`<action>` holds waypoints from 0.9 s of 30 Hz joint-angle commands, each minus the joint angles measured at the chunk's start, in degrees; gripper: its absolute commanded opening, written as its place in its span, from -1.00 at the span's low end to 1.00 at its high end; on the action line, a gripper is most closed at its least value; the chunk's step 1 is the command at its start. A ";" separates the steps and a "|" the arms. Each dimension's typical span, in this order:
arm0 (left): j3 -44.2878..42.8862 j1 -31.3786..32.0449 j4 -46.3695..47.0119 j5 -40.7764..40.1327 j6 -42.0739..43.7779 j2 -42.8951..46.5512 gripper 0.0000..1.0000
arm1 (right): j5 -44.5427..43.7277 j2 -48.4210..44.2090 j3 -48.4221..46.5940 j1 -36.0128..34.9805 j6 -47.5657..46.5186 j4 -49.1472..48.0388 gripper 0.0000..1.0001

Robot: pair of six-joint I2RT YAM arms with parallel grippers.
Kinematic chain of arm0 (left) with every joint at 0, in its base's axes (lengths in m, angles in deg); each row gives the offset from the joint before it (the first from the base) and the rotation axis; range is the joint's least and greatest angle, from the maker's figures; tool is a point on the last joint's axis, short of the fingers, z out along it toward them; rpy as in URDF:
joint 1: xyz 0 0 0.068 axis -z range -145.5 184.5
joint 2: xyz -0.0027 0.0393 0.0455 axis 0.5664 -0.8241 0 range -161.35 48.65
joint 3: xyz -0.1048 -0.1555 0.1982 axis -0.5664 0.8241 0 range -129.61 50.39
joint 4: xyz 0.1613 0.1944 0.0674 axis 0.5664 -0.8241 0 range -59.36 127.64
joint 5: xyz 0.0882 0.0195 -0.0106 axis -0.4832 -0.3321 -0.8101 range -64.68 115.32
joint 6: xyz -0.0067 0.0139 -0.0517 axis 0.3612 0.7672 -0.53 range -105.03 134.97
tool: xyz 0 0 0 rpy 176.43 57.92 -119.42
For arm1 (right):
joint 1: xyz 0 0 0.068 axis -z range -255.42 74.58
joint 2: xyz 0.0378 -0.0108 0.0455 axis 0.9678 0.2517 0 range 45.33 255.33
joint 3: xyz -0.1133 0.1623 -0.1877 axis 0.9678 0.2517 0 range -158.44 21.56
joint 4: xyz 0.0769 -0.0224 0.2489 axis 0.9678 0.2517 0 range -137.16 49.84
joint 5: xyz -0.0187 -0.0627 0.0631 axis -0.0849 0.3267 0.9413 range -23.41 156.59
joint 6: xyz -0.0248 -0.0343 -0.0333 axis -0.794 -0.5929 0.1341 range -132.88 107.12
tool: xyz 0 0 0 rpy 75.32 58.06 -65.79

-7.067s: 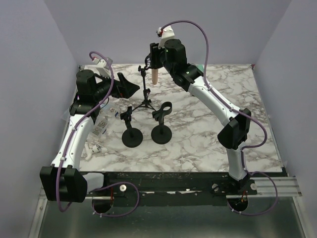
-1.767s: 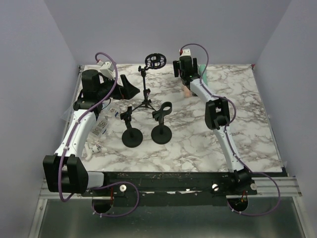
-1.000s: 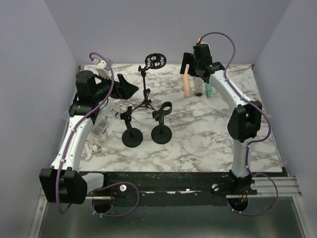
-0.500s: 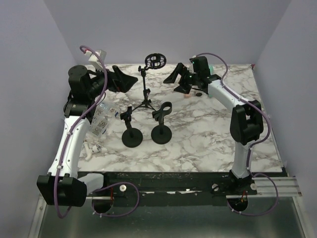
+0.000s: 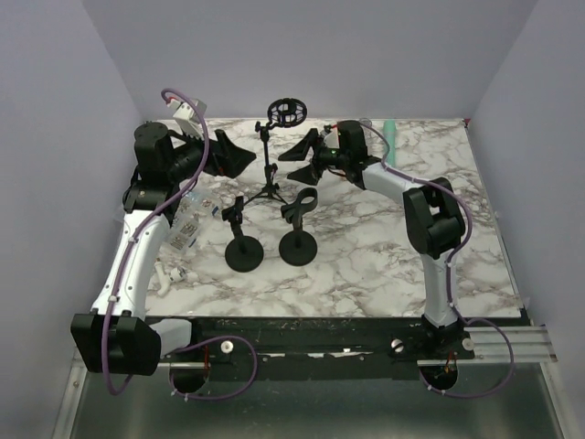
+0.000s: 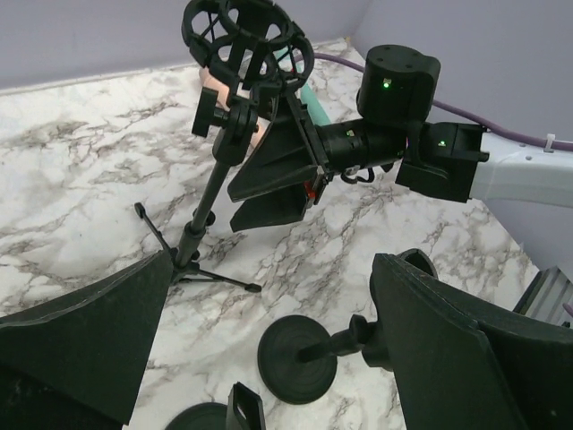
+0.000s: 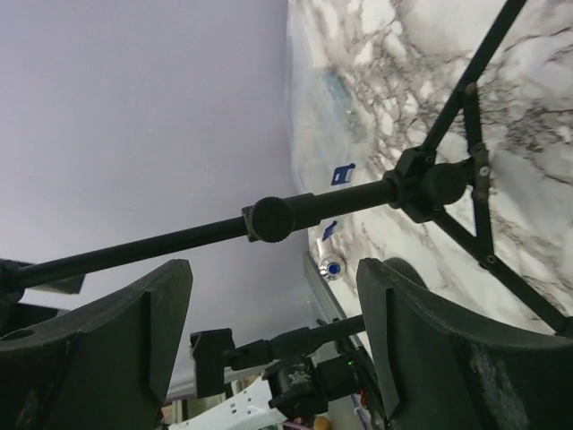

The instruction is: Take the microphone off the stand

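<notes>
Flanking the stand (image 5: 268, 174), left gripper (image 5: 239, 160) and right gripper (image 5: 302, 160), jaws spread

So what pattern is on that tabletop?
The tabletop is white marble with grey veins, clearest in the top external view.

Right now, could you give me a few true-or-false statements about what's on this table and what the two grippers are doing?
1. The shock mount on the tripod stand is empty. True.
2. The right gripper is shut on a microphone. False: it is open, gripping nothing.
3. Two round-base stands are on the marble table. True.
4. The left gripper clamps the tripod stand. False: it is open, apart from the stand.
</notes>
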 commanded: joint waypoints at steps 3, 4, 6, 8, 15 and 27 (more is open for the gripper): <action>2.24 0.07 0.42 0.83 1.55 2.22 0.97 | 4.72 3.12 -0.68 -1.28 4.15 -5.74 0.54; 2.34 0.07 0.43 0.67 1.64 2.34 0.97 | 5.15 3.54 -0.84 -1.39 4.10 -6.05 0.49; 2.42 0.07 0.17 0.32 1.80 2.46 0.97 | 5.65 4.45 -0.64 -1.43 4.31 -7.10 0.42; 2.43 0.07 0.08 0.13 1.90 2.33 0.97 | 5.76 5.19 -0.90 -1.48 4.28 -8.29 0.32; 2.86 0.10 0.15 -0.17 1.89 2.67 0.96 | 4.88 7.49 -3.52 -1.48 5.54 -7.96 0.14; 2.89 0.07 -0.01 -0.52 1.91 3.21 0.97 | -8.01 2.55 -3.40 -3.22 7.55 4.91 0.25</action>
